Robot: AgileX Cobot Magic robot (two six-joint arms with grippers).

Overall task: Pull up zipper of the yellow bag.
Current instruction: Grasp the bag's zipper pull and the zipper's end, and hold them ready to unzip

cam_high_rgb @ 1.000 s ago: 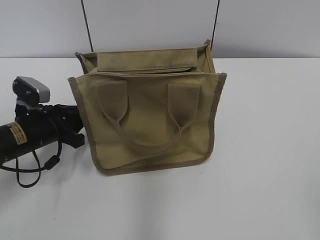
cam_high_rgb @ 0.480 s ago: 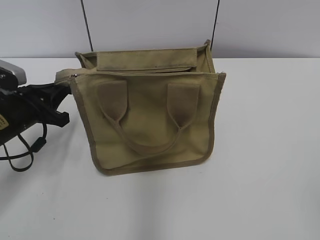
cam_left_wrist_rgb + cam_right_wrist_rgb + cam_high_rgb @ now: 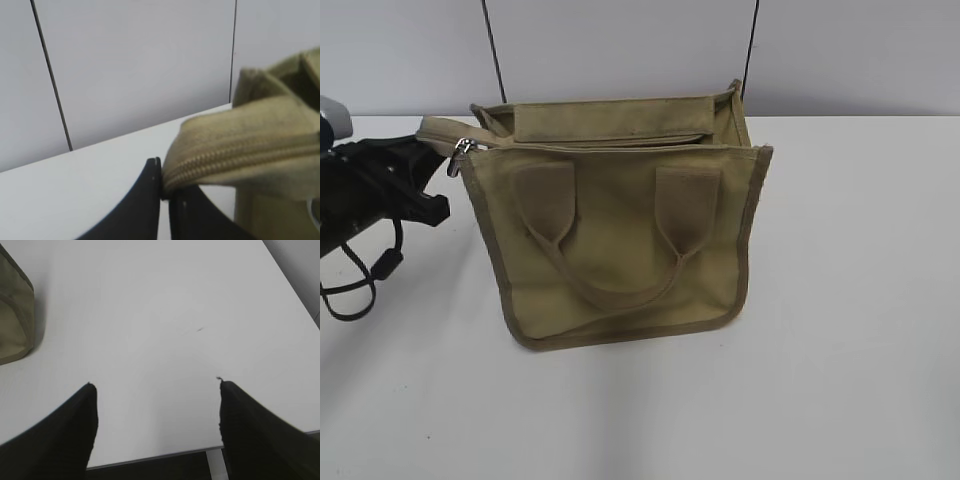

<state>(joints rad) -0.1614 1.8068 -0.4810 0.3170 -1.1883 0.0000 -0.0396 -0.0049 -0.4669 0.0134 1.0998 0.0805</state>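
One white table (image 3: pixel 840 380), grey wall (image 3: pixel 620 50); L jaws clenched on zipper (image 3: pixel 235 157), R jaws released.

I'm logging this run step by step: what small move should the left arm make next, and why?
Probably keep the left gripper shut on the zipper tape end and hold it taut away from the yellow bag. The grey pull sits at that corner, and the right gripper hangs open, empty.

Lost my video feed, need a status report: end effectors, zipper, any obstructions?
Left end effector shut on zipper tape end, left of yellow bag. Right end effector open over bare table. Nothing blocking.
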